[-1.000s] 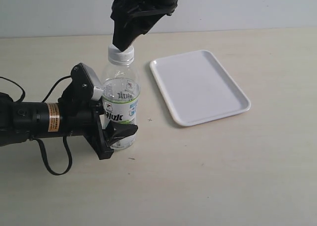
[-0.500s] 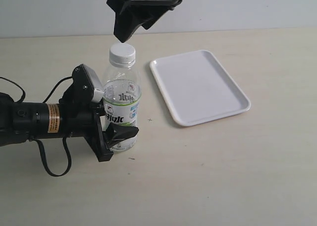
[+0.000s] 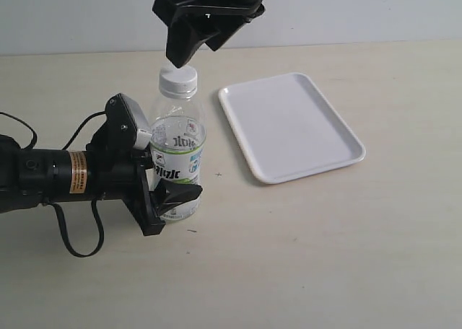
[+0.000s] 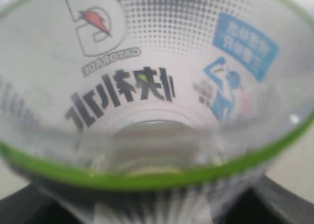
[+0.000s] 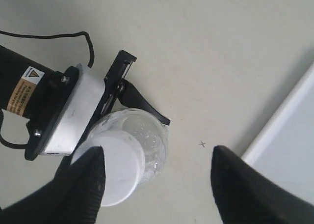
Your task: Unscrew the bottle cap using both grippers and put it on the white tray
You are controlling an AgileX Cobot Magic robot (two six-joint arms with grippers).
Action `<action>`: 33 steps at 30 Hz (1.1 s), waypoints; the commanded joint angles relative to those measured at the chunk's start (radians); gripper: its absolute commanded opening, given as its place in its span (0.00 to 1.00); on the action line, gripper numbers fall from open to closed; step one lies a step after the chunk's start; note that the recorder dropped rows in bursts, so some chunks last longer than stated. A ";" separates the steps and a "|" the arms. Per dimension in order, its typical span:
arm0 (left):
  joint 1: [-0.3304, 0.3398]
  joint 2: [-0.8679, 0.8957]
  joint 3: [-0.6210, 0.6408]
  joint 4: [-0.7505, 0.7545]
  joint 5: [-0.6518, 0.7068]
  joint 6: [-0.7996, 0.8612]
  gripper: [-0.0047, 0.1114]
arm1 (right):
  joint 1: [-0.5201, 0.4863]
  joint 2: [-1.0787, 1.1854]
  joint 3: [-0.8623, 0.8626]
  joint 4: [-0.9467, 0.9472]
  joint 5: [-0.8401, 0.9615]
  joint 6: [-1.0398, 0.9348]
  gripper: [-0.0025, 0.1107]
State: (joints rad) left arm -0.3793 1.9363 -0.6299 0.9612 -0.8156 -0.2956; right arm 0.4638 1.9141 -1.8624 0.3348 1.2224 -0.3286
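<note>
Pale tabletop (image 3: pixel 325 257), and the bottle (image 3: pixel 177 156) stands upright, the left gripper (image 3: pixel 170 193) clamped round its lower body. On the bottle's neck sits the bottle cap (image 3: pixel 177 76). Just above the bottle hangs the right gripper (image 5: pixel 157 157), jaws spread wide, one finger possibly brushing the cap. Beside the bottle, apart from it, lies the white tray (image 3: pixel 289 127).

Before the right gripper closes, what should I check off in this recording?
1. Is the bottle upright and clamped by the left gripper? Ok.
2. Is the bottle cap seated on the neck? Ok.
3. Is the right gripper open above the cap? Ok.
4. Is the cap centred between its fingers? Not ok: in the right wrist view it sits close to one finger.
5. Is the white tray bare and beside the bottle? Ok.
6. How far is the cap loosened? Cannot tell.
</note>
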 commanded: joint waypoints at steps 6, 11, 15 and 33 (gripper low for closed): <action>-0.001 -0.016 -0.010 -0.007 -0.038 -0.016 0.04 | 0.001 0.001 -0.009 -0.063 -0.001 0.069 0.55; -0.001 -0.016 -0.010 -0.007 -0.038 -0.016 0.04 | 0.001 0.004 -0.009 -0.071 -0.001 0.069 0.58; -0.001 -0.016 -0.010 -0.007 -0.038 -0.016 0.04 | 0.001 0.004 -0.009 -0.110 -0.001 0.069 0.61; -0.001 -0.016 -0.010 -0.007 -0.053 -0.014 0.04 | 0.001 -0.053 -0.009 0.062 -0.001 -0.063 0.65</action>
State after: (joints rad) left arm -0.3793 1.9363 -0.6299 0.9631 -0.8233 -0.3032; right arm 0.4638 1.8571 -1.8644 0.3819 1.2247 -0.3747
